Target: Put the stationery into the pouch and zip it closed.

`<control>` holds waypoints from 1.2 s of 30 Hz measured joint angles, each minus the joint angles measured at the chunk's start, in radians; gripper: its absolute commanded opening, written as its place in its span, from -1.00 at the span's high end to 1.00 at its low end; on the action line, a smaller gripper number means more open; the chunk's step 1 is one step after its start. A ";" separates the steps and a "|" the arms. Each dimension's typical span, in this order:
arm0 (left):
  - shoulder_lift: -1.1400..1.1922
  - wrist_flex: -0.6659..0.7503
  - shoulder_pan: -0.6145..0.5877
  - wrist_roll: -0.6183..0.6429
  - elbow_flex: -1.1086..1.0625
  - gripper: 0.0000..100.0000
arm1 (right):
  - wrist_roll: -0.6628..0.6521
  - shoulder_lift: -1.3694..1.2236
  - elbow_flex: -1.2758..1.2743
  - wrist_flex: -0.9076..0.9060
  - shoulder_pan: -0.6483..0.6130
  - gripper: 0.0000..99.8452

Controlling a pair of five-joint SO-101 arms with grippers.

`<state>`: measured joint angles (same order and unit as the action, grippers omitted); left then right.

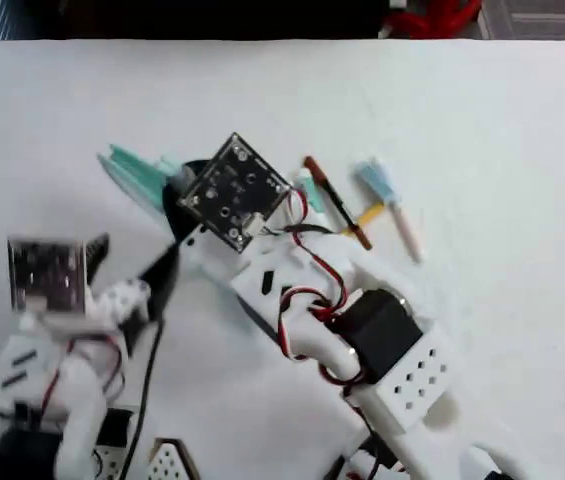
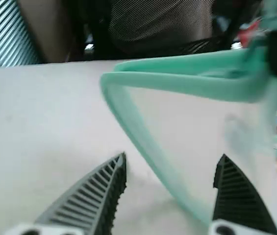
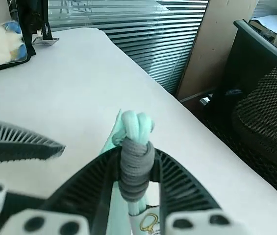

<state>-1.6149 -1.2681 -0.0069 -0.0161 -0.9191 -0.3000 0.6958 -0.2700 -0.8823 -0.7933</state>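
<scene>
Overhead, the right arm (image 1: 382, 340) is hiding part of the pouch (image 1: 127, 167); the right pincer (image 3: 136, 152) is clamping its grey pull (image 3: 137, 172), and the left pincer (image 2: 172, 169) is gaping short of the pouch.

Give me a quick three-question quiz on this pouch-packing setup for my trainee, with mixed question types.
1. True or false: the pen already lies inside the pouch.
2. The right gripper is shut on: A) the pouch's pull cord; B) a ruler; C) nothing.
3. Fill in: the left gripper is ____.
Key: 1 false; 2 A; 3 open.
</scene>
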 measured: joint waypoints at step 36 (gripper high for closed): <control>-0.204 0.420 0.147 0.331 -0.413 0.46 | 0.069 -0.261 0.445 -0.115 -0.199 0.96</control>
<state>-1.8190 -0.8477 0.1404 0.3153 -1.3318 -0.2309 0.4350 0.1749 -0.9973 -0.9927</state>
